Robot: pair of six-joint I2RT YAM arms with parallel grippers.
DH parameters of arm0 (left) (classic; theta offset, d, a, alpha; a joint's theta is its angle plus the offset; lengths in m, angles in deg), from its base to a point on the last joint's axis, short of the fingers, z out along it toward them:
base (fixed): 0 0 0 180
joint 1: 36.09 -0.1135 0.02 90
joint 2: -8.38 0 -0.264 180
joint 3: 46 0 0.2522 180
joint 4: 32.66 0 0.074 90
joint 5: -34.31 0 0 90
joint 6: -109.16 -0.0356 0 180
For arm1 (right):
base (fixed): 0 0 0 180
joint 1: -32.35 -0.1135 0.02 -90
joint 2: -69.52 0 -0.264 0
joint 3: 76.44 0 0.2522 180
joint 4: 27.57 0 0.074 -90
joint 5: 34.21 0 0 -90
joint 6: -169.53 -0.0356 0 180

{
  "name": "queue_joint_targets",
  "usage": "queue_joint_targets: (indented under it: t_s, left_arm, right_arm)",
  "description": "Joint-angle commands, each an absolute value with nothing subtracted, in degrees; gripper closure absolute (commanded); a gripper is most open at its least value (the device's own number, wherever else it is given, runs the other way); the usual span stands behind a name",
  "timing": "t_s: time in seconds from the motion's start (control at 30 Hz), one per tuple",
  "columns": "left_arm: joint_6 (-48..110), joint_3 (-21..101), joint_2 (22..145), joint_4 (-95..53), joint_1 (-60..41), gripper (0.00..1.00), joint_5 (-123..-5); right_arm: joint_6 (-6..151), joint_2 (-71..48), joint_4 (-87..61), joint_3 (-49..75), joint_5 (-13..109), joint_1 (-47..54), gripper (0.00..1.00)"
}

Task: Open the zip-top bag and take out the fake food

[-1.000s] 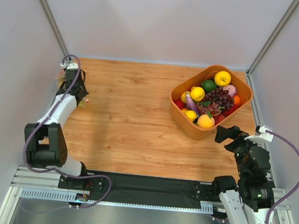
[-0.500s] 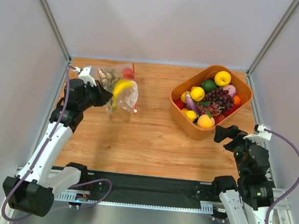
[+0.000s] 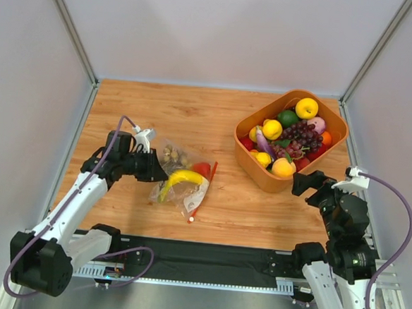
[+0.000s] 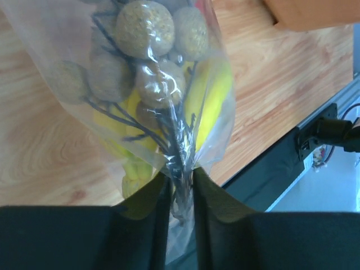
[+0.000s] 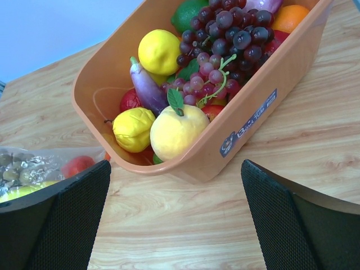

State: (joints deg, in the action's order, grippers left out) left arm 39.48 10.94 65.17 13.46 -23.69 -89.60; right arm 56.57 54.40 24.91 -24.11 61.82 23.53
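The bag, grasped at its unzipped end by the left pincer, has been carried from the desk's ten o'clock corner to eight o'clock, so its red zip, apparently unopened, is presented to the released right pincer at four o'clock.

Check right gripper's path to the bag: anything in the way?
Partly. The bin's near corner sits about on the straight line from the open right gripper to the bag, which the left gripper pinches at its left end. A path slightly nearer the arm bases likely misses it.
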Motion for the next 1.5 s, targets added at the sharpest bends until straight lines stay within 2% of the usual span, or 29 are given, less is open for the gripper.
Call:
queue_joint_targets:
  t_s: [0.0, 0.07, 0.17, 0.27, 0.3, 0.53, 0.63, 0.67, 0.8, 0.83, 0.93, 1.13, 1.27, 1.47]
  left_arm:
    - [35.5, 11.4, 66.5, 16.2, -23.5, 0.69, -88.5]
    - [34.5, 12.5, 64.8, 16.9, -22.8, 0.64, -84.2]
    - [33.3, 13.2, 63.0, 18.0, -22.2, 0.62, -79.2]
    - [33.1, 13.6, 61.4, 18.9, -21.7, 0.43, -75.8]
    - [33.1, 13.8, 61.1, 19.0, -21.6, 0.27, -74.9]
    - [33.1, 14.3, 55.2, 18.7, -19.8, 0.25, -67.8]
    - [32.4, 16.2, 54.8, 17.8, -15.7, 0.25, -64.0]
    - [32.1, 17.0, 56.3, 18.1, -14.1, 0.25, -62.4]
    - [30.4, 22.2, 62.4, 18.8, -5.7, 0.25, -56.0]
    - [30.2, 23.8, 63.4, 18.7, -4.0, 0.25, -55.9]
    - [30.1, 24.5, 65.4, 17.5, -3.1, 0.25, -55.9]
    - [27.8, 21.5, 62.3, 16.7, -3.0, 0.25, -56.3]
    - [26.0, 19.9, 58.5, 15.8, -3.0, 0.25, -56.4]
    - [25.6, 19.7, 57.4, 15.1, -3.0, 0.25, -58.3]
  right_arm:
    - [57.9, 54.0, 23.1, -23.9, 59.9, 23.6, 0.00]
    - [58.3, 54.0, 22.1, -24.0, 56.9, 23.6, 0.02]
    - [59.1, 54.0, 19.5, -24.8, 48.3, 23.6, 0.06]
    - [59.2, 53.7, 19.3, -24.6, 43.8, 23.6, 0.04]
    - [59.2, 53.6, 19.5, -24.5, 43.2, 23.5, 0.04]
    - [58.7, 51.2, 18.6, -24.7, 39.4, 20.9, 0.02]
    - [57.9, 48.0, 16.5, -24.5, 42.0, 17.3, 0.03]
    - [57.5, 46.2, 15.1, -24.4, 43.6, 12.9, 0.03]
    - [57.6, 38.7, 12.0, -22.9, 62.6, -8.3, 0.03]
    - [57.3, 36.8, 10.7, -22.4, 70.9, -18.1, 0.03]
    - [53.6, 28.3, 8.1, -20.6, 81.9, -30.8, 0.02]
    - [39.3, 17.0, -7.5, -24.7, 74.3, -32.5, 0.09]
    - [33.4, 12.1, -12.0, -26.2, 75.0, -32.7, 0.17]
    - [25.3, 4.5, -18.1, -27.6, 72.8, -32.7, 0.24]
